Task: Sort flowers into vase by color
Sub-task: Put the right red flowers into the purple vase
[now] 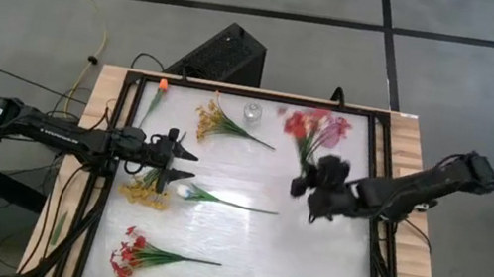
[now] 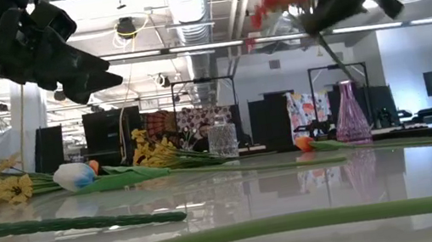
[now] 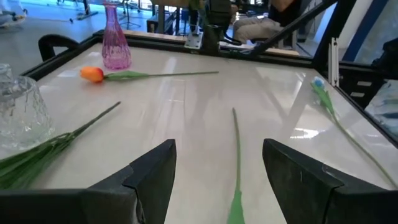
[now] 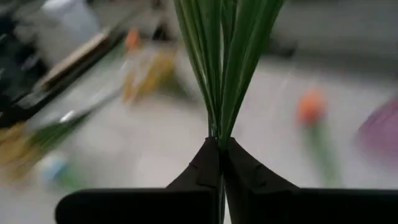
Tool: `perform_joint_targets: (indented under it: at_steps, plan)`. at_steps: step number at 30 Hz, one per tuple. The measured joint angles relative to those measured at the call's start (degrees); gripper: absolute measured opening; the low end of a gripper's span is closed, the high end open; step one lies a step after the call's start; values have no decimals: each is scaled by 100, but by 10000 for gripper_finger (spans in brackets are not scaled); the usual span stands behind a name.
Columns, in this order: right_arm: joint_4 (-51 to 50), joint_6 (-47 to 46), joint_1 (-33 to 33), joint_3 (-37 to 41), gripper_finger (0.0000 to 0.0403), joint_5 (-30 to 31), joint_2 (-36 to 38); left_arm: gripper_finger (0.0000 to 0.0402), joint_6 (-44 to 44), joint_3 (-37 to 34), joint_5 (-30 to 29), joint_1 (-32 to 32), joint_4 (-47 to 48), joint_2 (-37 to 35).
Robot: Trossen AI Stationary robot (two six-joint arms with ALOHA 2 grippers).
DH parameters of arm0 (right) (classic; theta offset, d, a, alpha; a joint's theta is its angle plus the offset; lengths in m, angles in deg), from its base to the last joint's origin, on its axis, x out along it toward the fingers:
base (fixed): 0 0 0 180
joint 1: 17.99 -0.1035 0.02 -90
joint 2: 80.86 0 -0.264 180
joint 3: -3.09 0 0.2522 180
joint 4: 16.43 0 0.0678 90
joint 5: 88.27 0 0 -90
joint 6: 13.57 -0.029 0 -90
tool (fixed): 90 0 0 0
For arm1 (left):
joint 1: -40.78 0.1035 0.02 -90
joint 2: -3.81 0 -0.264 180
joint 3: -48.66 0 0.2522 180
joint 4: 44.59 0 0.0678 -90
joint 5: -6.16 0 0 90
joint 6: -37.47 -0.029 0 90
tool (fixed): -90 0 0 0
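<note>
Two grippers: mine.
Right gripper point(image 1: 304, 186): pinching red flowers point(image 1: 317, 127), lifted, far right.
Left gripper point(image 1: 186, 152): spread, hovering over yellow spray point(image 1: 146, 191).

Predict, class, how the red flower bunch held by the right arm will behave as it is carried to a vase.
The red flower bunch is pinched at its thin stems by the right gripper, jaws shut, so it is probably light. Its blooms sit far from the grip, so they may sway. The stems fan apart above the jaws, so one might slip loose.
</note>
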Motion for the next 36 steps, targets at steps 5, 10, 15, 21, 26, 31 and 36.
perform_joint_targets:
  at_steps: [5, 10, 15, 21, 26, 31, 36]
  plan:
    - [-24, 1293, 853, -4, 28, 769, 640, 229, 124, 0, -53, 0, -2, 0]
    - [-8, 2395, 2028, -4, 28, 177, 1116, 229, 196, 1, -193, 0, -2, -1]
    - [938, 3841, 3299, 227, 28, -1251, 1714, 229, 155, 0, -234, 0, 11, 0]
    - [2967, 4798, 5328, 1267, 28, -4315, 2836, 229, 141, 2, -234, 0, 37, -2]
    - [4768, 4944, 6415, 2160, 27, -5870, 3206, 229, 143, 2, -234, 0, 124, 0]
    - [5148, 5236, 6689, 2507, 27, -5954, 3186, 229, 221, 2, -232, 0, 221, 0]
    - [5082, 5412, 6762, 2533, 27, -5954, 3155, 229, 235, 2, -232, 0, 388, -2]
